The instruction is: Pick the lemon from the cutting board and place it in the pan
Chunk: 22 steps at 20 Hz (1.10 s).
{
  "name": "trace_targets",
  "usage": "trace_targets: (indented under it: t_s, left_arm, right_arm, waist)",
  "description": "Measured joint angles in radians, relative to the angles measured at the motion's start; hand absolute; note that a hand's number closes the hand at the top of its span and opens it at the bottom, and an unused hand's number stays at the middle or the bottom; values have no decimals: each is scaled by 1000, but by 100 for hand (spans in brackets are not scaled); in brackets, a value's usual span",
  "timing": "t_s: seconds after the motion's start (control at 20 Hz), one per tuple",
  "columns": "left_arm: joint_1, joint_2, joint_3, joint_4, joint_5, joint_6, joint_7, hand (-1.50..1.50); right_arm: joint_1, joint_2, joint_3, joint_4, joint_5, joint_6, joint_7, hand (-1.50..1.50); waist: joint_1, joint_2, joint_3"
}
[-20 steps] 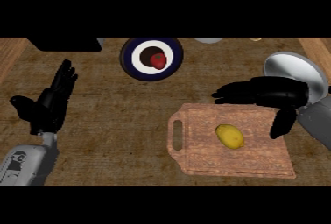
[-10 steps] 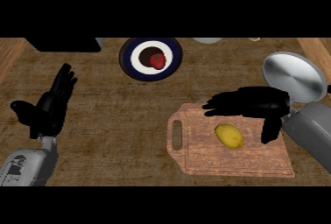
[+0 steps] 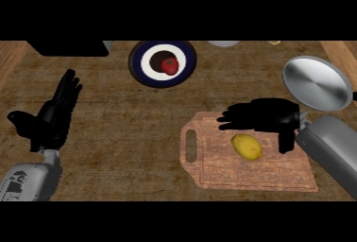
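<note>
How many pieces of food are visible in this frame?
2: a lemon on the cutting board, a red item on the plate. A pale scrap at the top edge is too cropped to identify.

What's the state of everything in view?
cutting board: lying flat
lemon: lying on the board, not held
pan: empty
plate: holds a red fruit
right robot hand: open, over the board beside the lemon
left robot hand: open, resting at left
</note>
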Motion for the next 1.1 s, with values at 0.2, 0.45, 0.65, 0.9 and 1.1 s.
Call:
trace_targets:
  t_s: [0.2,0.45,0.65,0.9,1.1]
  left_arm:
    - [14,-11,11,-9,-10,-9,2,0]
    - [-16,-31,26,37,-32,-15,-21,0]
    - [-18,-37,36,27,-38,-24,-3,0]
    - [-13,-38,52,23,-45,-43,-6,0]
    - [-19,-37,67,29,-45,-62,-3,0]
  right_arm:
    - [36,24,-17,-30,57,25,19,-150]
    - [56,74,-39,2,136,11,10,-150]
    - [72,102,-48,6,208,14,13,-150]
    - [81,143,-59,67,285,-7,-11,-150]
    - [96,179,-61,99,338,-14,-22,150]
  waist:
    - [-3,0,0]
    - [-3,0,0]
    - [-3,0,0]
    - [-2,0,0]
    - [-2,0,0]
